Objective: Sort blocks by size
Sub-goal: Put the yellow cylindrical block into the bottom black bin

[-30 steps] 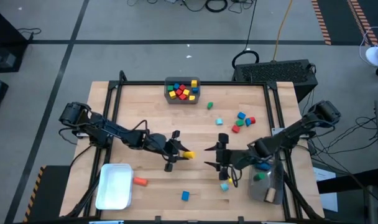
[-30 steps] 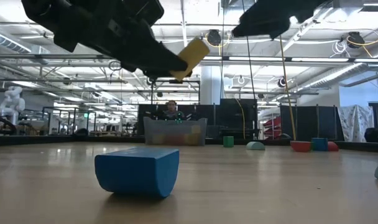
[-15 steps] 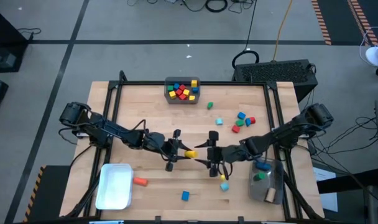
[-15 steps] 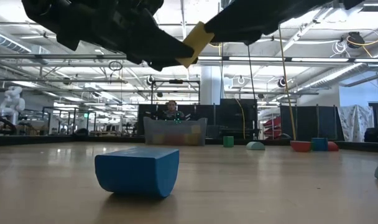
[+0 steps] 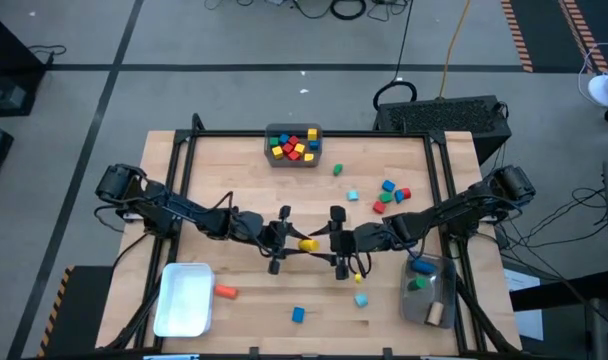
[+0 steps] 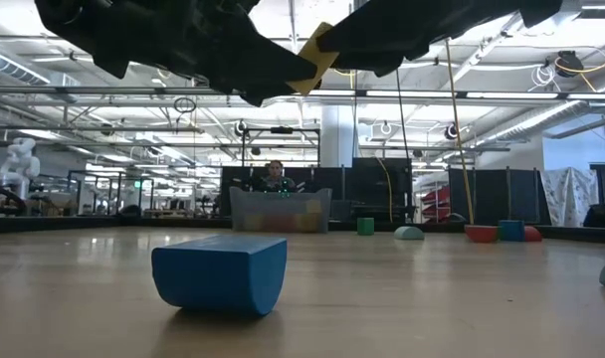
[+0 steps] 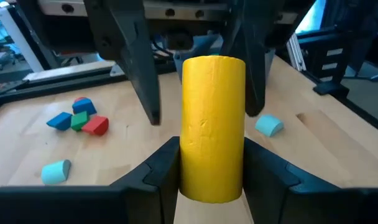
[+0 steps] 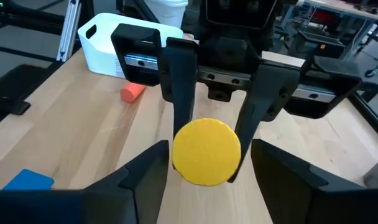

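Note:
My left gripper (image 5: 298,243) is shut on a yellow cylinder block (image 5: 308,244), held above the middle of the table; the block also shows in the low view (image 6: 313,60). My right gripper (image 5: 324,246) is open and faces the left one. Its fingers (image 7: 141,74) stand on either side of the cylinder's free end (image 8: 206,152) with gaps showing; I see no touch. Other blocks lie loose on the table, among them a blue one (image 6: 220,273) near the front. My left gripper pinches the cylinder's curved sides (image 7: 211,155) between its two fingers (image 8: 183,93). The fingers come level from the table's left and lie across the cylinder. The cylinder is lifted clear, tilted steeply, its free round end up toward the right gripper.
A grey bin (image 5: 293,145) with several blocks stands at the far edge, a white bin (image 5: 182,298) near left, a clear bin (image 5: 429,290) near right. Loose blocks: orange (image 5: 225,292), blue (image 5: 298,315), cyan (image 5: 361,299), small yellow (image 5: 358,277), and a cluster (image 5: 389,195) far right.
My right gripper has moved toward the table's left, up to the yellow cylinder, so its open fingers now flank the cylinder's free end. My left gripper has kept its hold and raised the cylinder slightly.

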`<action>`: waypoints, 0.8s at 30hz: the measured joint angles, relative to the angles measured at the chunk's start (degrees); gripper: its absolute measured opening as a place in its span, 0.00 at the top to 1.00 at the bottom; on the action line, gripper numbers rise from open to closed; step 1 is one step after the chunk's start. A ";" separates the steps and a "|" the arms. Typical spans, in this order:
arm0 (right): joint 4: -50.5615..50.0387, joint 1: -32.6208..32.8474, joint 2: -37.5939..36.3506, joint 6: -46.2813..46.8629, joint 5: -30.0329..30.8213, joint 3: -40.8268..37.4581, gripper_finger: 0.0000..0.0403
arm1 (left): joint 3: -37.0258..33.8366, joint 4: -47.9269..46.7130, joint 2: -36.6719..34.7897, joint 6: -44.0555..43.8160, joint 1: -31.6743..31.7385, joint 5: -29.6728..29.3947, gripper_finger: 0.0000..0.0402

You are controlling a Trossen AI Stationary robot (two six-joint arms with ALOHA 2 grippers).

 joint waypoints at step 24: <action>0.83 -0.88 -0.65 -3.35 -1.88 -0.04 0.72 | 0.03 0.98 -0.02 -3.21 0.34 -1.47 0.61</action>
